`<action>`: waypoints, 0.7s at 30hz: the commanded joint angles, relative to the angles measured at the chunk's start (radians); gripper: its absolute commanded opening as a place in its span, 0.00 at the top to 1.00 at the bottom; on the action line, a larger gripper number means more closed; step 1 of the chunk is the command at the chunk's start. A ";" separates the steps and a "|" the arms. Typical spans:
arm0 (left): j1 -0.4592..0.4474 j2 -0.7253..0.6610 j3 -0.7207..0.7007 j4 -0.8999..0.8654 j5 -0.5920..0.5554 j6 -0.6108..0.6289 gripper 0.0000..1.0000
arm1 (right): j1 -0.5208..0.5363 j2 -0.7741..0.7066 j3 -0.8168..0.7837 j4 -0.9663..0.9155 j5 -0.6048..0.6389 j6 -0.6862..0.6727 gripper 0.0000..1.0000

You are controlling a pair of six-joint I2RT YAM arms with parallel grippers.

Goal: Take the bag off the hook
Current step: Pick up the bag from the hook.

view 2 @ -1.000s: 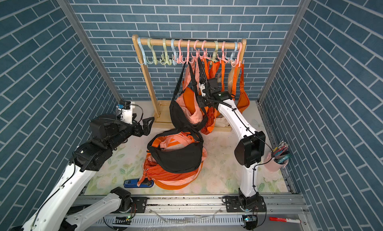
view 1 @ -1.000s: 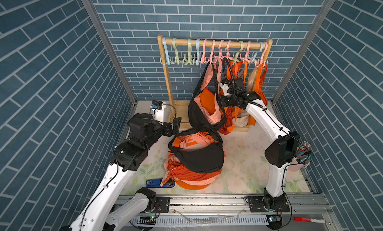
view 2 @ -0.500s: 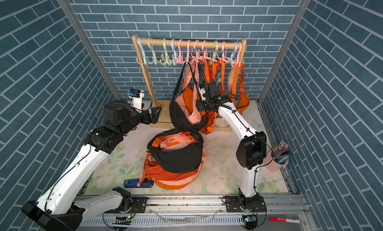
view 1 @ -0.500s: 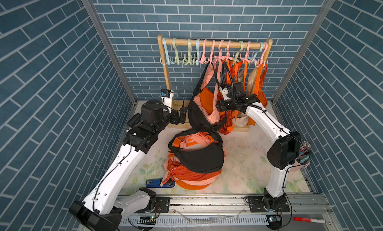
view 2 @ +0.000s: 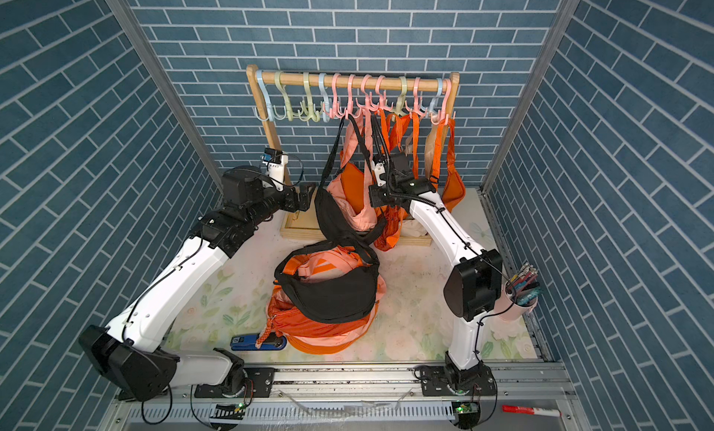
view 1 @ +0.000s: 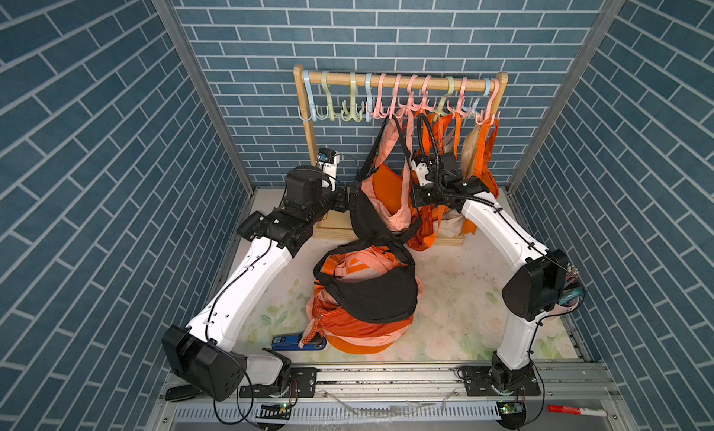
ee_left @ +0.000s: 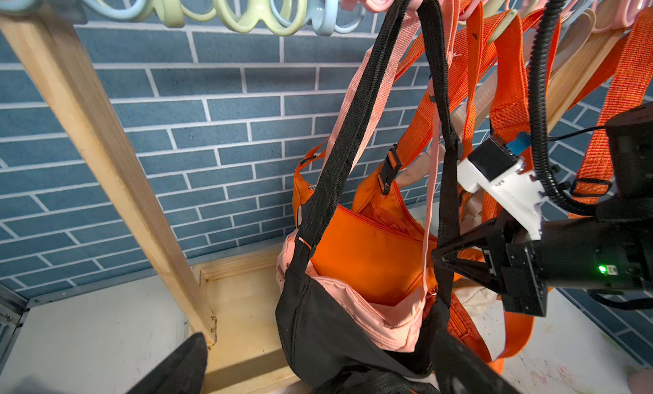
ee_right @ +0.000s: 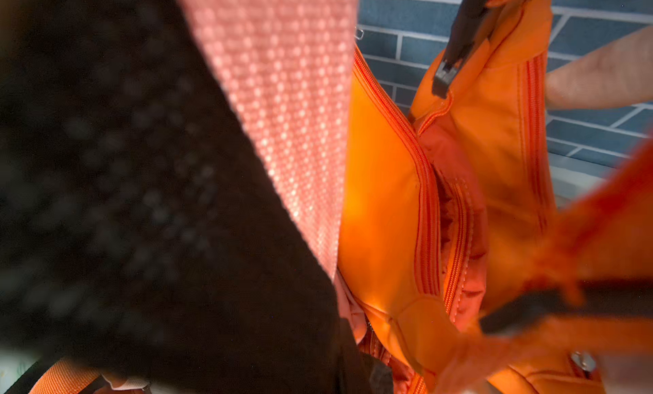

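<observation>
Right gripper [ee_left: 436, 258] pressed shut at black strap [ee_left: 434, 74], grip unclear; left gripper [view 2: 307, 196] spread beside black bag [ee_left: 335, 332].

Directly ahead of the wide-open left pincer [view 1: 351, 202] hangs the black bag [ee_left: 335, 339], its lower end below the fingers [ee_left: 176, 367], with a clear gap between that bag and the rack post [ee_left: 106, 155] off to one side. The closed right pincer [ee_left: 438, 256] is hemmed in, tips against the black strap [ee_left: 446, 169], orange straps [ee_left: 509, 92] hanging thick behind and above it. Below both pincers the pile of bags [view 1: 371, 297] blocks the middle of the table [view 1: 459, 286].
</observation>
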 commanded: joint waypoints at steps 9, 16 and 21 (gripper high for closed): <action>0.057 0.156 0.062 0.213 0.130 0.078 0.01 | 0.002 -0.088 -0.013 -0.022 -0.007 -0.007 1.00; 0.059 0.308 0.175 0.277 0.263 0.118 0.05 | 0.003 -0.141 -0.043 -0.027 -0.013 -0.012 1.00; 0.058 0.409 0.267 0.289 0.276 0.120 0.07 | 0.004 -0.167 -0.061 -0.033 -0.015 -0.017 1.00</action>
